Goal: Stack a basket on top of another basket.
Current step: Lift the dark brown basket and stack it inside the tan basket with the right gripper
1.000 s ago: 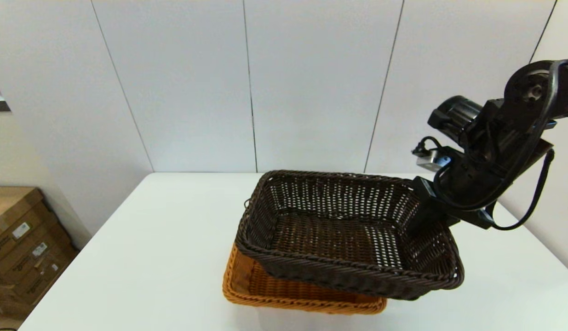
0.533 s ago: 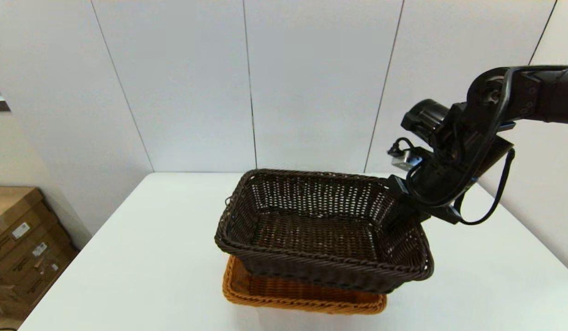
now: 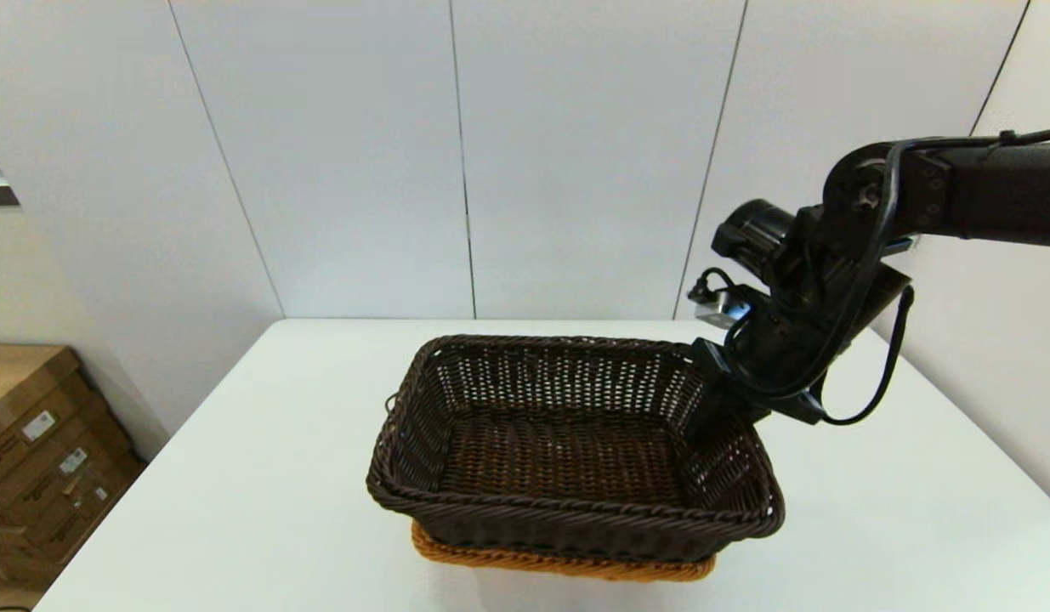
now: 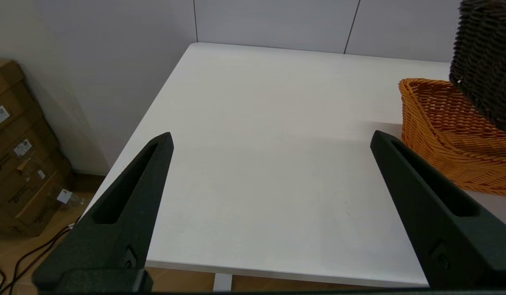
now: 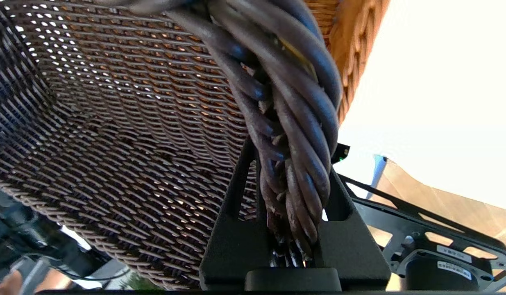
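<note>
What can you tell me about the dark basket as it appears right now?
The dark basket is rectangular, woven of dark brown, near-black wicker, with open-weave sides, a tighter woven floor and a thick braided rim. It is empty and sits roughly level over the orange basket, covering nearly all of it; whether it rests fully on it cannot be told. The right gripper is clamped on its right rim, one finger inside and one outside.

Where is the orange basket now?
The orange-tan basket sits mid-table at the near edge in the head view, almost hidden under the dark brown basket held by the right gripper.
</note>
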Controlling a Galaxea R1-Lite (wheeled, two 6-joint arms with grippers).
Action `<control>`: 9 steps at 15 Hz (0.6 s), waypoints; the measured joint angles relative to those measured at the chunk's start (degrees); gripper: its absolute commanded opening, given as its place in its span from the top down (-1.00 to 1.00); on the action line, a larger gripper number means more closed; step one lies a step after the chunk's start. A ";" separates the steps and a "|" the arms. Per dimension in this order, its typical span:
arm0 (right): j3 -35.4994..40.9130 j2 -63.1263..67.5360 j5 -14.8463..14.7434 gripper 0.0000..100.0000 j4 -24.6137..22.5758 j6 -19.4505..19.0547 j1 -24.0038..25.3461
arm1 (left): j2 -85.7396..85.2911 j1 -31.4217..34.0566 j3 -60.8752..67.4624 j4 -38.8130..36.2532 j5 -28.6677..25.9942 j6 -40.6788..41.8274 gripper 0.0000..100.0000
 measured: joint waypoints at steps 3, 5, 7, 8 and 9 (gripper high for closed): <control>-0.22 1.34 0.02 1.00 -0.49 -0.63 -0.11 | 0.00 -0.02 0.00 0.00 -0.02 0.00 -1.00; -0.99 2.04 0.13 1.00 -0.57 -0.67 -0.01 | 0.00 0.00 0.00 -0.02 0.00 0.01 -1.00; -2.12 2.91 0.13 1.00 -0.61 -0.67 -0.01 | 0.00 0.02 0.00 -0.02 0.00 0.00 -1.00; -2.60 3.46 0.13 1.00 -0.66 -0.72 -0.04 | 0.00 0.02 0.00 -0.02 0.00 -0.02 -1.00; -3.06 3.99 0.16 1.00 -0.66 -0.80 -0.01 | 0.00 0.02 0.00 0.00 0.00 -0.02 -1.00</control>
